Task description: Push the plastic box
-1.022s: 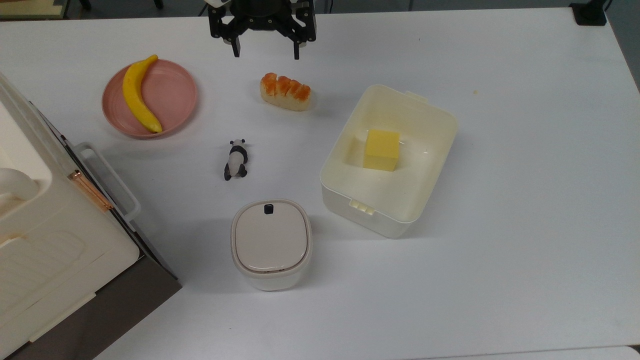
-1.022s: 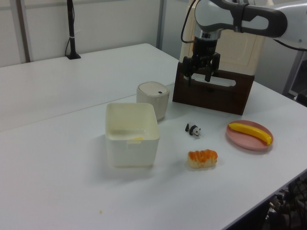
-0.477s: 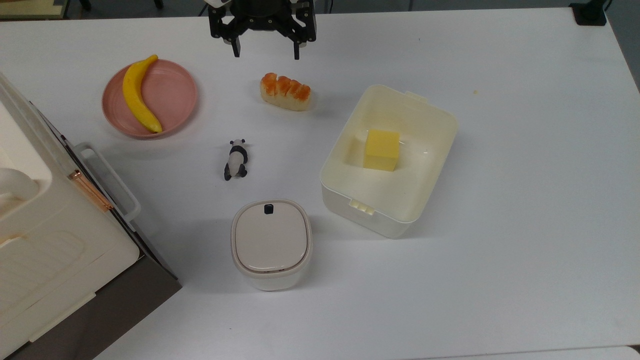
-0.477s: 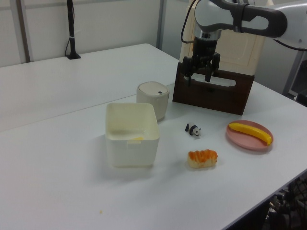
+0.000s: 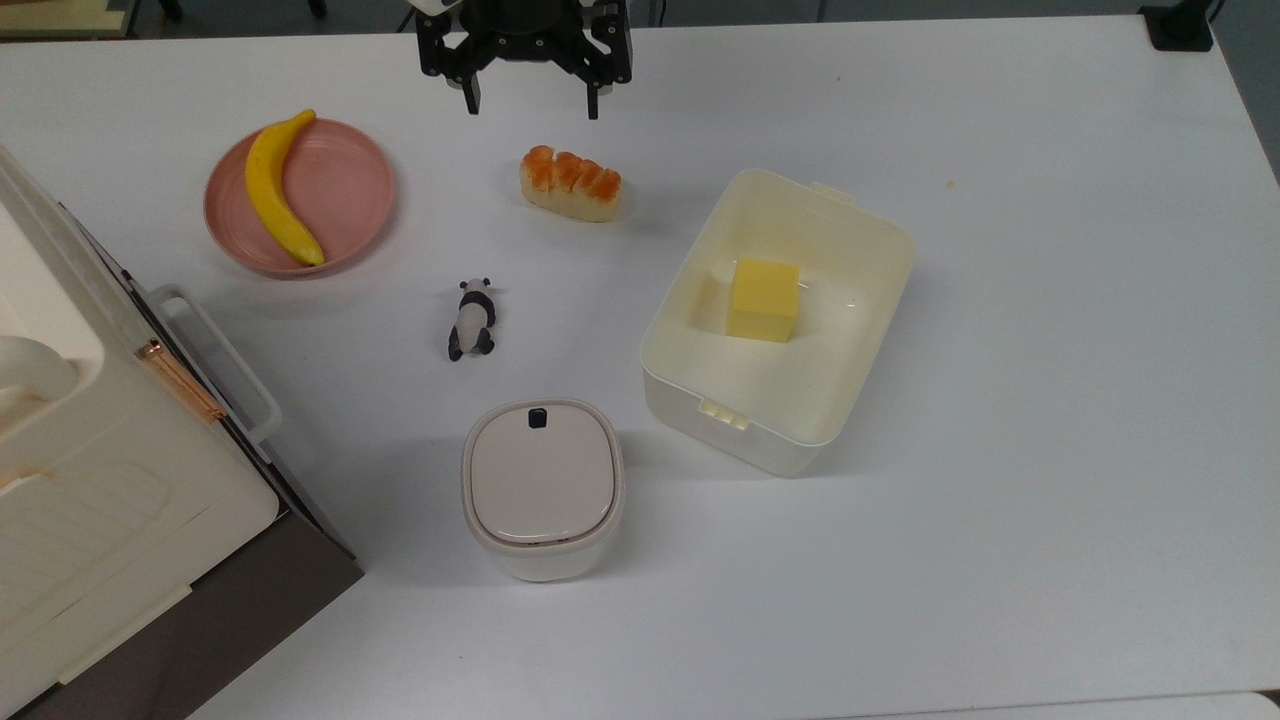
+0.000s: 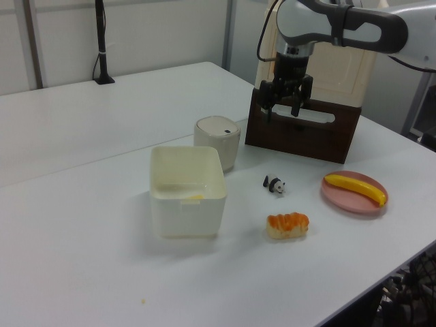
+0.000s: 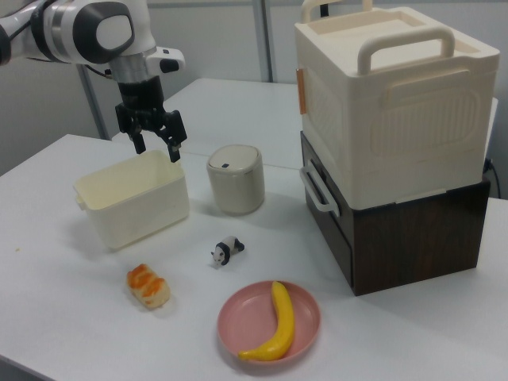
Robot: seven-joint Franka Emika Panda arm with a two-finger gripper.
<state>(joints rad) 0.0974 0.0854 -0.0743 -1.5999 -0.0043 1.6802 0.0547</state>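
The approach hasn't begun: the gripper hangs released, well apart from the plastic box. Next it must descend beside 1 wall.

A wide white table filled the scene — evenly lit, with soft shadows. Behind it in the left view stood pale wall panels and a black post clamped at the far edge.

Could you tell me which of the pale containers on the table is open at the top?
The plastic box holding the yellow cube; the smaller container is lidded.
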